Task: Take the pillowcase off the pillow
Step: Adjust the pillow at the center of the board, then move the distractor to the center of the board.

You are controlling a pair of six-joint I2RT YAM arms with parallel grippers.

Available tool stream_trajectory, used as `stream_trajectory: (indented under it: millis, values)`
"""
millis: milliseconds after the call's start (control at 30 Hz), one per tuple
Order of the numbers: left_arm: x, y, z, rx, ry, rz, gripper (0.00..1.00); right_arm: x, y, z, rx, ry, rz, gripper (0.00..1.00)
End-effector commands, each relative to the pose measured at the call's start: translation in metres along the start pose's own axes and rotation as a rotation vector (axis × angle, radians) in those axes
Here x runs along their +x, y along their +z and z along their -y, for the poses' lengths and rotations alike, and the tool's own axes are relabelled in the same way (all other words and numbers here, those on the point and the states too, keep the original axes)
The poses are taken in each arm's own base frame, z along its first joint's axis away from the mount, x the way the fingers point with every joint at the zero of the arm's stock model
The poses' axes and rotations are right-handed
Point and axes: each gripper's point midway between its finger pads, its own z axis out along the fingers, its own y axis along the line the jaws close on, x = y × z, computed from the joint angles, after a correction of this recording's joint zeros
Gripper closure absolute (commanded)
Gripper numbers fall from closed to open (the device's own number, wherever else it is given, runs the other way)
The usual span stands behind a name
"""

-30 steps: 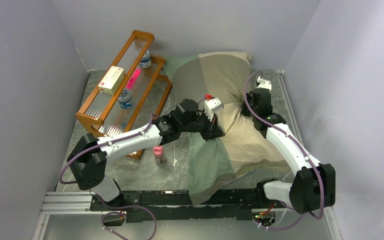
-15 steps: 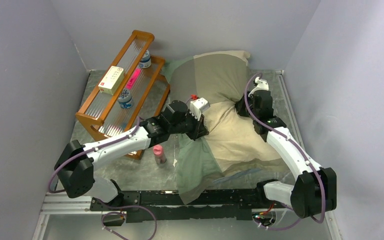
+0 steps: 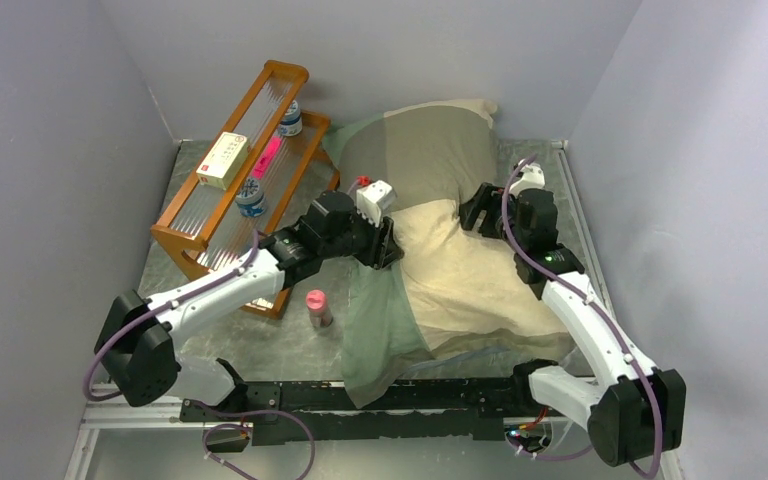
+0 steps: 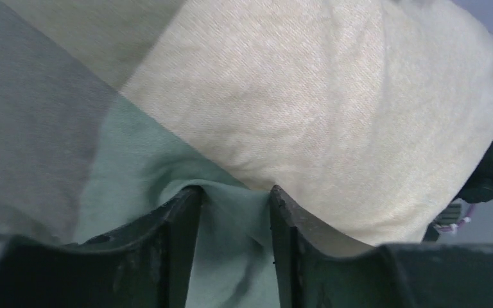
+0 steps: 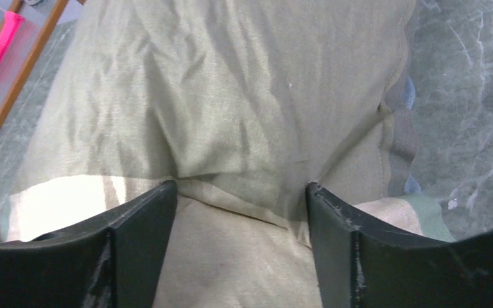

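The pillowcase, in big beige, olive and green checks, lies plump across the middle of the table. The pillow is hidden inside it. My left gripper rests on the case's left side. In the left wrist view the left gripper has its jaws apart, with a loose fold of green pillowcase between the fingers. My right gripper sits at the case's right side, where olive meets beige. In the right wrist view the right gripper stands wide open over the pillowcase.
A wooden rack stands at the back left, holding a box, a pink item and two jars. A pink-capped bottle stands on the marbled table left of the case. A black rail runs along the near edge.
Both grippers have gone from shut to open, letting go of the cloth. The left arm drew back to the left, and the case's pinched middle has spread and shifted left.
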Motion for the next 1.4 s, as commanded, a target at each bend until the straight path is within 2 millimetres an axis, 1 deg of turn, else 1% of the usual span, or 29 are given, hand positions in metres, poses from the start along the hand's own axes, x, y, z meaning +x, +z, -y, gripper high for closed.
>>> stream_trajectory:
  millis: [0,100,167,233,333,400,467,533,633,700,767,833,933,1067,1233,1267,1367]
  values:
    - [-0.031,-0.016,-0.007,-0.051,0.030,0.106,0.46,-0.004,-0.015,-0.022,-0.083,-0.004,0.007,0.21]
    - [-0.032,-0.020,-0.017,-0.091,0.028,0.108,0.35,-0.005,-0.019,-0.021,-0.079,-0.005,0.011,0.14]
    - [-0.032,-0.023,-0.029,-0.143,0.014,0.110,0.27,-0.010,-0.024,-0.021,-0.073,-0.007,0.032,0.08]
    - [-0.032,-0.029,-0.047,-0.216,-0.004,0.121,0.21,-0.013,-0.029,-0.019,-0.061,-0.013,0.052,0.05]
    - [-0.032,-0.039,-0.072,-0.301,-0.043,0.124,0.17,-0.018,-0.035,-0.017,-0.044,-0.020,0.075,0.01]
    - [-0.034,-0.049,-0.083,-0.332,-0.056,0.130,0.16,-0.022,-0.040,-0.017,-0.040,-0.030,0.099,0.00]
    - [-0.039,-0.059,-0.088,-0.358,-0.053,0.146,0.13,-0.024,-0.044,-0.017,-0.034,-0.037,0.118,0.00]
    - [-0.042,-0.068,-0.089,-0.372,-0.039,0.153,0.12,-0.026,-0.048,-0.019,-0.037,-0.041,0.135,0.00]
    - [-0.039,-0.072,-0.089,-0.380,-0.030,0.140,0.10,-0.028,-0.052,-0.022,-0.048,-0.041,0.148,0.00]
    - [-0.031,-0.069,-0.093,-0.387,-0.037,0.113,0.09,-0.029,-0.055,-0.024,-0.055,-0.045,0.155,0.00]
    - [-0.024,-0.062,-0.098,-0.395,-0.048,0.084,0.09,-0.029,-0.059,-0.026,-0.064,-0.049,0.160,0.00]
    - [-0.018,-0.054,-0.103,-0.400,-0.057,0.060,0.09,-0.033,-0.063,-0.024,-0.047,-0.056,0.187,0.00]
    - [-0.008,-0.048,-0.125,-0.486,-0.072,0.030,0.09,-0.036,-0.071,-0.026,-0.054,-0.067,0.220,0.00]
    - [0.002,-0.039,-0.148,-0.525,-0.100,0.000,0.08,-0.036,-0.077,-0.027,-0.049,-0.087,0.241,0.00]
    - [0.022,-0.017,-0.172,-0.562,-0.111,-0.080,0.09,-0.037,-0.080,-0.026,-0.034,-0.102,0.258,0.00]
    - [0.030,-0.009,-0.179,-0.566,-0.120,-0.101,0.10,-0.037,-0.082,-0.024,-0.026,-0.104,0.263,0.00]
    - [0.040,0.002,-0.188,-0.579,-0.123,-0.124,0.10,-0.036,-0.083,-0.023,-0.022,-0.104,0.272,0.00]
